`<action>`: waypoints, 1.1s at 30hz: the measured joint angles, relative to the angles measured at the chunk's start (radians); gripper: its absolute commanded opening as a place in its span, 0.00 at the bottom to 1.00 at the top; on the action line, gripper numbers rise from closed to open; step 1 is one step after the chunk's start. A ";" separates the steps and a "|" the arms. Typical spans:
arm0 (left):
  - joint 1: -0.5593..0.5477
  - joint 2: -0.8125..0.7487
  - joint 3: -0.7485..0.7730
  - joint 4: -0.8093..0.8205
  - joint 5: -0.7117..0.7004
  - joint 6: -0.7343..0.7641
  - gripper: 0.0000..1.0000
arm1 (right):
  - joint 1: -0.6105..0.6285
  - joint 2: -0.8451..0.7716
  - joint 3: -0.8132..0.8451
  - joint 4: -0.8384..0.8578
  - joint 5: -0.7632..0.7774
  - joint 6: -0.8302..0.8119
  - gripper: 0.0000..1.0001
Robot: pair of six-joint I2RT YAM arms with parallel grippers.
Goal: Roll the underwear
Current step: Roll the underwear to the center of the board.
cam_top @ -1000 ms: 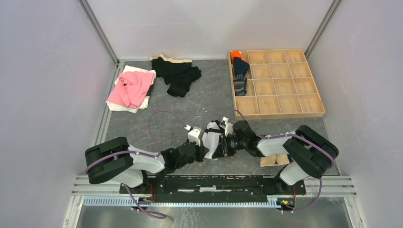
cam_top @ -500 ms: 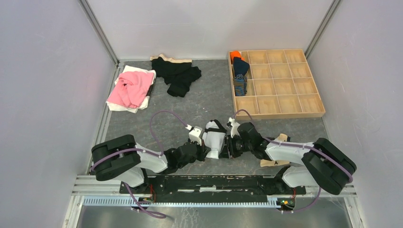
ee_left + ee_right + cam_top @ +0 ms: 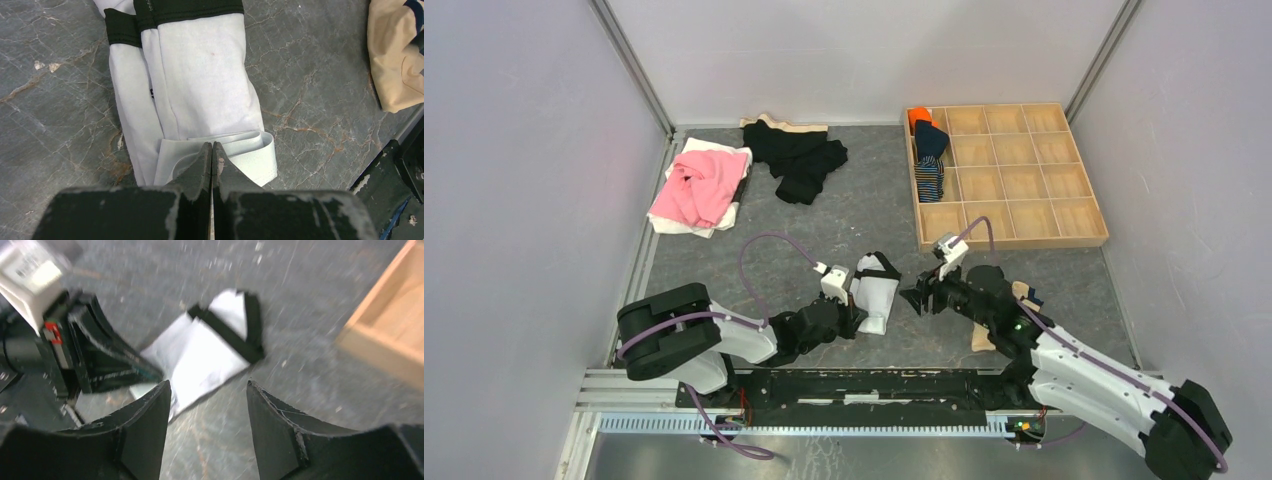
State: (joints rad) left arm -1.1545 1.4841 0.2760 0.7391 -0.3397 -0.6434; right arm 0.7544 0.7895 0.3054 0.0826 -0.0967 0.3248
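Note:
The white underwear (image 3: 876, 290) with black trim lies folded into a long strip on the grey table between the arms. In the left wrist view it (image 3: 200, 80) stretches away from me, with its near end curled over. My left gripper (image 3: 212, 146) is shut, pinching that curled near end; it also shows in the top view (image 3: 858, 318). My right gripper (image 3: 920, 298) is open and empty, just right of the strip and apart from it. The right wrist view is blurred; there the right gripper (image 3: 207, 382) hangs above the table with the underwear (image 3: 210, 350) ahead. A navy striped underwear (image 3: 930, 172) sits rolled in the tray.
A wooden compartment tray (image 3: 1014, 241) stands at the back right, with an orange roll (image 3: 919, 117) in its far left cell. A pink garment (image 3: 699, 185) and black garments (image 3: 799, 160) lie at the back left. A beige cloth (image 3: 996, 338) lies by the right arm.
My right gripper has let go of the white underwear and drawn back to the right, and its arm has swung out. My left gripper has stayed on the near end.

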 measured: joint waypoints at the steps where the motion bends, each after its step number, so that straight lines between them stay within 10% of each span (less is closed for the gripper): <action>1: 0.001 0.000 0.000 -0.001 0.000 -0.006 0.02 | 0.000 -0.031 -0.005 0.034 0.031 -0.032 0.66; 11: 0.010 0.015 0.008 0.004 0.009 -0.029 0.02 | 0.039 -0.164 -0.170 0.449 0.065 -0.333 0.72; 22: 0.034 0.047 0.023 0.027 0.043 -0.047 0.02 | 0.478 0.051 -0.057 0.225 0.151 -0.922 0.72; 33: 0.039 0.051 0.026 0.026 0.060 -0.049 0.02 | 0.588 0.359 -0.046 0.181 0.237 -1.093 0.67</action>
State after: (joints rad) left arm -1.1152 1.5349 0.3023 0.7654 -0.2794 -0.6922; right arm 1.3426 1.1488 0.2596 0.2634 0.1398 -0.7685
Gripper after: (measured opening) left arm 0.028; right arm 0.680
